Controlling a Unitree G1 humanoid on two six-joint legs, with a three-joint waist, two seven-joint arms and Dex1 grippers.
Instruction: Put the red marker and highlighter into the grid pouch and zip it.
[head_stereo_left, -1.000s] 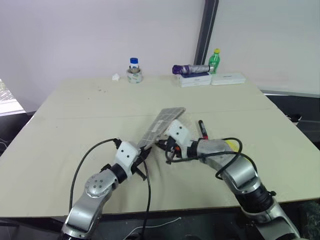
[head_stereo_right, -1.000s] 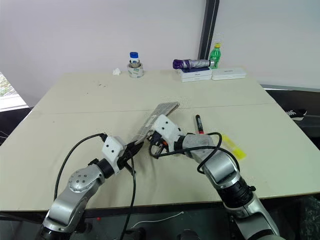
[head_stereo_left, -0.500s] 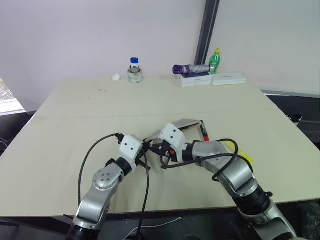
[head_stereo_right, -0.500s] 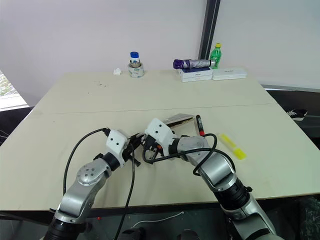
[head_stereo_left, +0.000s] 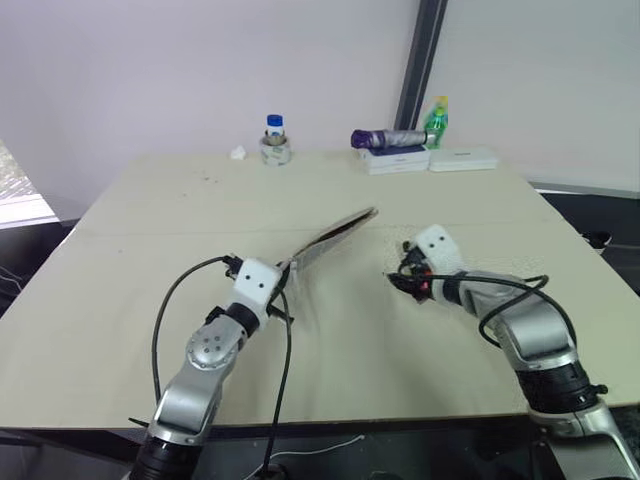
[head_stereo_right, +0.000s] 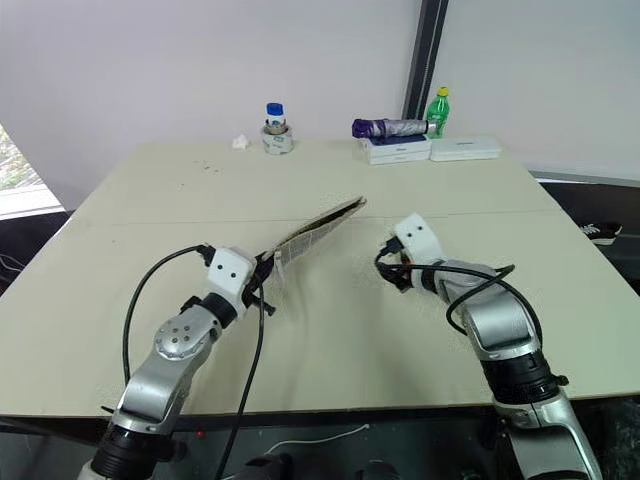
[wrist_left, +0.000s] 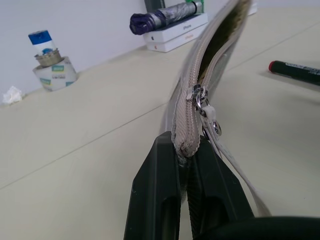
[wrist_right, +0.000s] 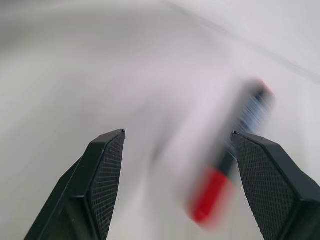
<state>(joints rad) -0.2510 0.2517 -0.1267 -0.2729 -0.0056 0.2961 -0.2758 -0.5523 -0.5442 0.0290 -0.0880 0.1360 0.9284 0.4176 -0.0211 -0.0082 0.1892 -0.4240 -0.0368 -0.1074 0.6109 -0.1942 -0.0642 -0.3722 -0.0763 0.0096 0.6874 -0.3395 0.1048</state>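
Note:
My left gripper (head_stereo_left: 284, 283) is shut on the near end of the grid pouch (head_stereo_left: 330, 240), beside the zipper slider (wrist_left: 199, 95). The pouch slants up off the table, and past the slider its mouth (wrist_left: 220, 45) gapes. To the right, my right gripper (head_stereo_left: 400, 276) hangs low over the table, open. In the right wrist view its fingers (wrist_right: 100, 185) stand wide apart with the blurred red marker (wrist_right: 215, 190) lying just ahead between them. The left wrist view shows the red marker (wrist_left: 295, 71) flat on the table beyond the pouch. The highlighter is hidden.
Along the table's far edge stand a blue-capped jar (head_stereo_left: 273, 140) on a tape roll, a crumpled tissue (head_stereo_left: 237, 153), a folded purple umbrella (head_stereo_left: 388, 137) on white boxes (head_stereo_left: 460, 158), and a green bottle (head_stereo_left: 435, 118). A black cable loops from my left wrist.
My right gripper has let go of the pouch, swung right to the marker and opened. My left gripper still holds the pouch, which now slants up.

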